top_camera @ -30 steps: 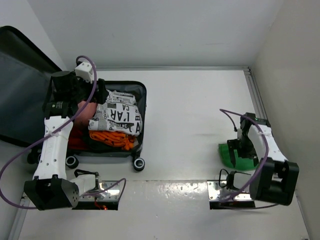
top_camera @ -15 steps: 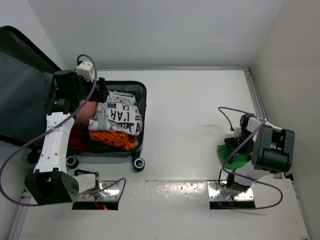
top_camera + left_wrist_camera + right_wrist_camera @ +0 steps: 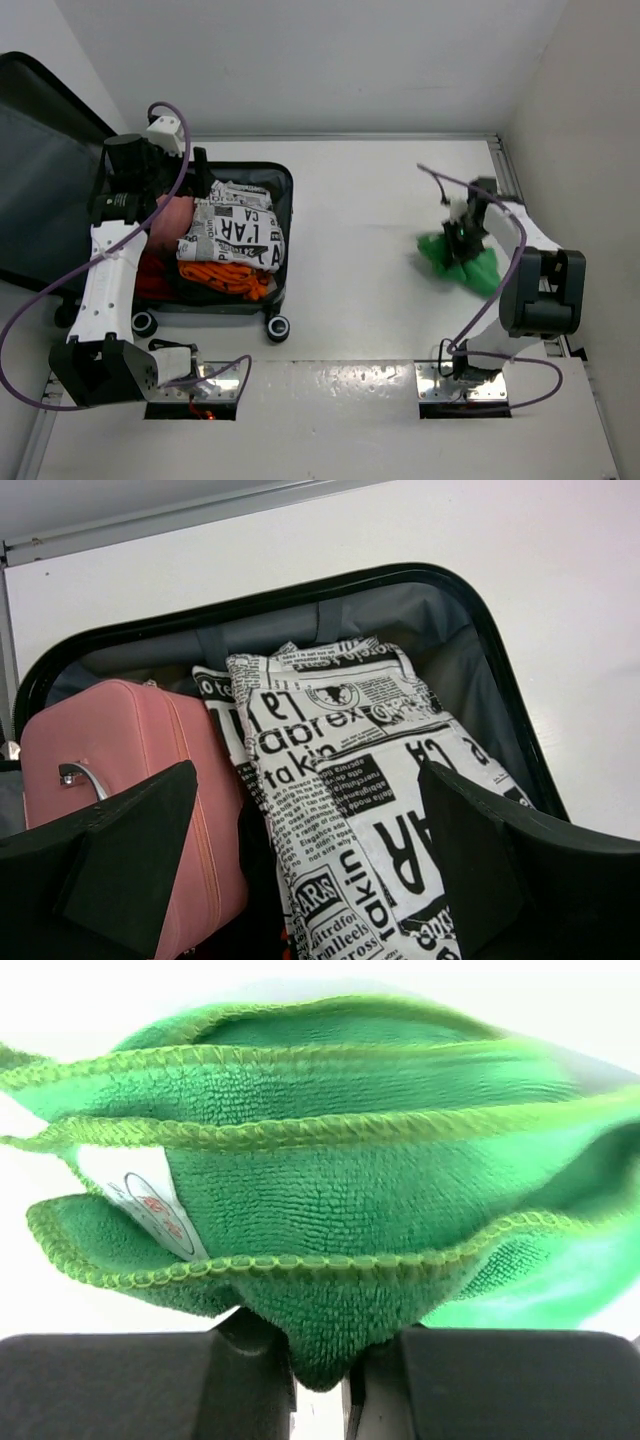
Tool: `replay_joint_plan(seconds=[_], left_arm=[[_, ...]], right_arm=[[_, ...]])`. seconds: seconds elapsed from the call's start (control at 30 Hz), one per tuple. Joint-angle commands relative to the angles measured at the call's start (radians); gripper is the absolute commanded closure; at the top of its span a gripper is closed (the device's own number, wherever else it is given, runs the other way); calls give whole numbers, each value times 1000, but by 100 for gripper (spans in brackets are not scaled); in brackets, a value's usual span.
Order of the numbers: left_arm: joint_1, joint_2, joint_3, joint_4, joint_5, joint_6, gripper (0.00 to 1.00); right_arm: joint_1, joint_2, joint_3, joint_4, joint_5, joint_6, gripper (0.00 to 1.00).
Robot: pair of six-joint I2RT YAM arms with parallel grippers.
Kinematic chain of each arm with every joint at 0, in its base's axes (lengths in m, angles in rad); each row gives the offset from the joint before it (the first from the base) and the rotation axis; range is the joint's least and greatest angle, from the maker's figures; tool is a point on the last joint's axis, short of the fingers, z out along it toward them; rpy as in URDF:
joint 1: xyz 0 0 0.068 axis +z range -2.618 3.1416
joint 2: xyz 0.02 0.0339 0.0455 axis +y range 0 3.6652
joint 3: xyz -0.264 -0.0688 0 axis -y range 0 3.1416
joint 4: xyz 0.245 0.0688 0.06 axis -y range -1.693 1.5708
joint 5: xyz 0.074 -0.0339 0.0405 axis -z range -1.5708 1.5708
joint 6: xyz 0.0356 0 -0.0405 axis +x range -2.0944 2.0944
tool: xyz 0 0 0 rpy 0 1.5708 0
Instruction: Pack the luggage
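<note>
The luggage (image 3: 288, 215) lies open by the counter's left edge, casters toward the near edge, already part filled. Near the right edge, the right jaws pinch a green cloth (image 3: 462, 260), which looks lifted off the counter. The case is well apart, straight across to the left. The left jaws hang spread above the pink box (image 3: 110, 780) inside.

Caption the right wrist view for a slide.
Jaws clamped on the lower fold of a bunched green cloth, its white tag showing at left.
</note>
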Motion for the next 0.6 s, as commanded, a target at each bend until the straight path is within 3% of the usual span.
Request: replay_joint_plan(seconds=[0.0, 0.03, 0.13, 0.23, 0.3, 0.4, 0.57], left_arm=[[7, -31, 49, 33, -8, -2, 2], [7, -31, 49, 33, -18, -2, 2], [16, -52, 49, 33, -41, -2, 2], [25, -63, 49, 33, -78, -13, 2], [36, -89, 49, 33, -110, -34, 2], [50, -111, 49, 51, -187, -72, 2], [166, -144, 59, 51, -232, -207, 2]], right_arm=[[101, -46, 252, 128, -195, 130, 100], [120, -39, 386, 167, -235, 149, 100], [241, 30, 506, 269, -288, 276, 100], [370, 141, 783, 374, -345, 368, 100], [476, 243, 855, 444, -381, 417, 100], [566, 329, 1090, 552, -440, 452, 100], [724, 641, 1368, 664, -508, 578, 100]])
